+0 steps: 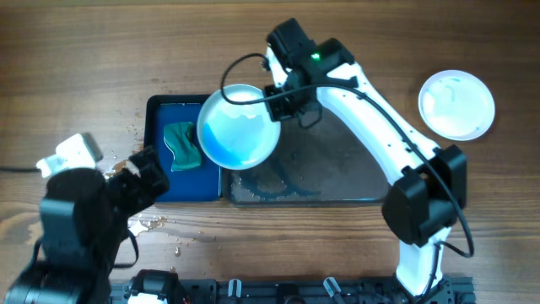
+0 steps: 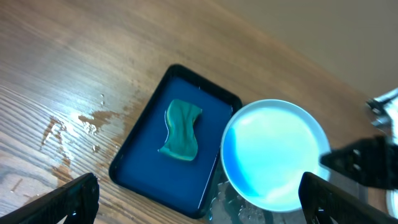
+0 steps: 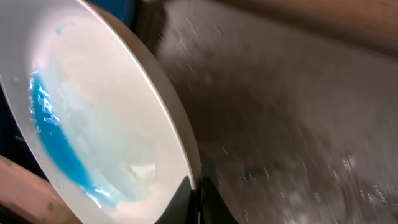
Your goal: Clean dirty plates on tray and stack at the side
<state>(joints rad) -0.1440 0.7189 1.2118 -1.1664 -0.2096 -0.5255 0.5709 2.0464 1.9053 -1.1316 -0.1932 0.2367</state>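
My right gripper (image 1: pixel 283 95) is shut on the rim of a white plate (image 1: pixel 238 127) with blue liquid in it, held tilted over the left end of the dark grey tray (image 1: pixel 337 173) and the edge of the blue tray. The plate also shows in the left wrist view (image 2: pixel 275 154) and in the right wrist view (image 3: pixel 106 118), where my fingers (image 3: pixel 198 193) pinch its rim. Another white plate (image 1: pixel 456 104) lies on the table at the right. My left gripper (image 2: pixel 196 202) is open and empty, near the blue tray's front left corner (image 1: pixel 139 173).
A small deep-blue tray (image 1: pixel 164 177) holds a green sponge (image 1: pixel 181 145), also seen in the left wrist view (image 2: pixel 180 130). Water drops lie on the wood (image 1: pixel 156 224) left of and in front of the blue tray. The grey tray is wet.
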